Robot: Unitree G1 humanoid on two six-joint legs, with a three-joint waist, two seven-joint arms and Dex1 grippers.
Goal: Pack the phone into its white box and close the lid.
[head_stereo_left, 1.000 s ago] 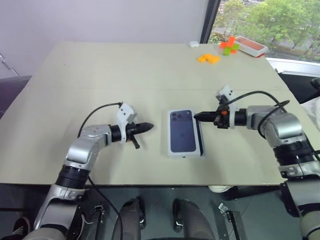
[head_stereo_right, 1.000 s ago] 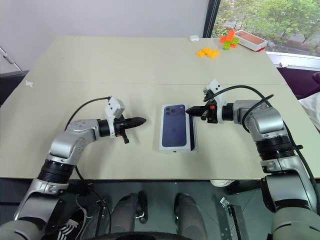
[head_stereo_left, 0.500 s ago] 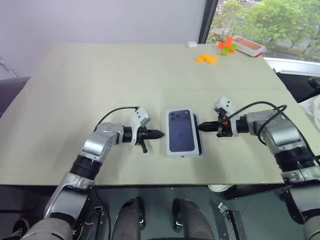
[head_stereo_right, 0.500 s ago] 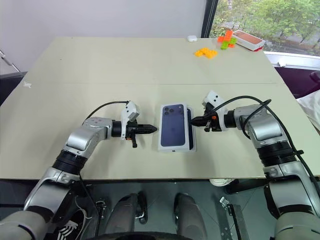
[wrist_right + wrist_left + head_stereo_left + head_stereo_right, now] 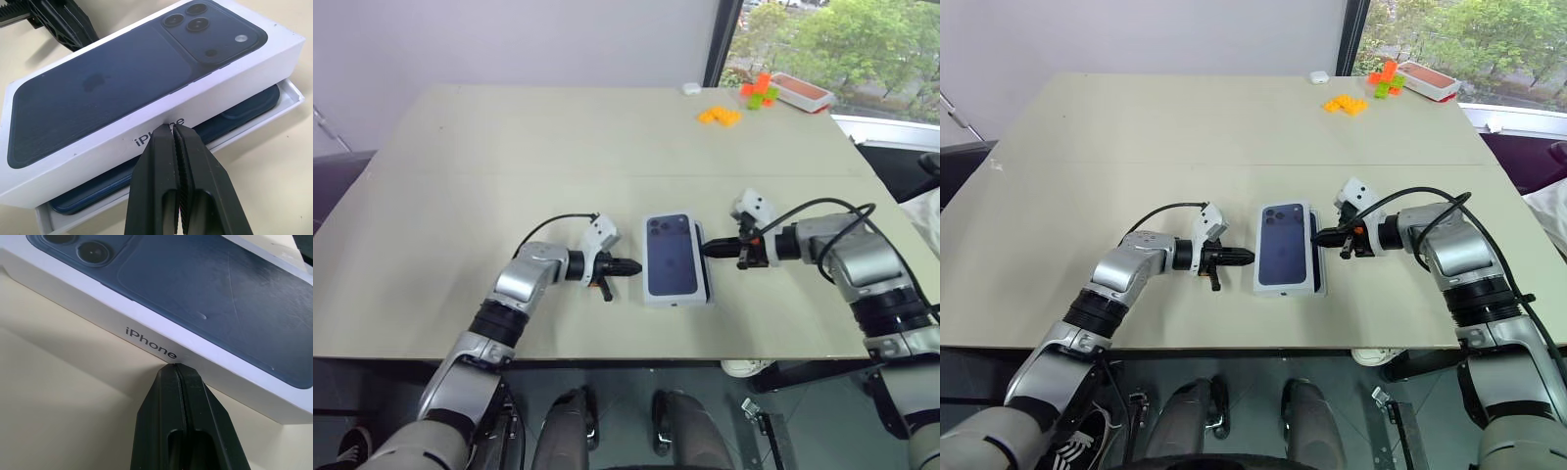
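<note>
The lid, printed with a dark-blue phone picture, lies over the white box near the table's front edge, shifted a little to the left of it. Under the lid's right side the dark-blue phone shows inside the box. My left gripper is shut, its tip against the lid's left wall by the "iPhone" lettering. From the other side my right gripper, also shut, has its tip on the lid's right wall, above the exposed strip of phone.
Orange blocks, green and orange blocks, a red-rimmed tray and a small white object lie at the table's far right. The table's front edge runs close below the box.
My left gripper has moved a little to the right and now meets the lid's left wall. The right gripper has stayed at the lid's right wall.
</note>
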